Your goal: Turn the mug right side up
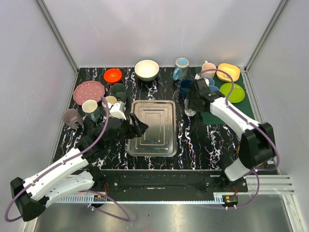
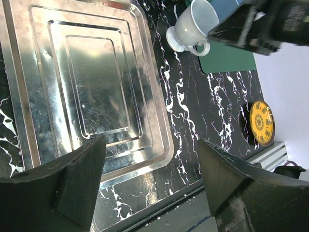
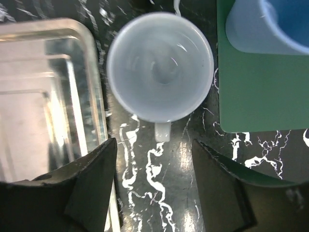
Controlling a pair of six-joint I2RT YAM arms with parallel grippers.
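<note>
Pale grey footed ceramic mug point(image 3: 160, 72) looks like it's sitting mouth-up on the black marbled tabletop point(image 3: 159, 193), between the shiny steel tray point(image 3: 58, 34) and the green mat point(image 3: 260, 106). The right gripper point(image 3: 154, 145) hovers right above it, jaws wide and empty. The left gripper point(image 2: 150, 142) is spread wide too, over the tray. I'd say the flip's done, so just back the right arm off without clipping the rim.

No legible text anywhere; only unreadable dark markings on the yellow disc point(image 2: 263, 123).
</note>
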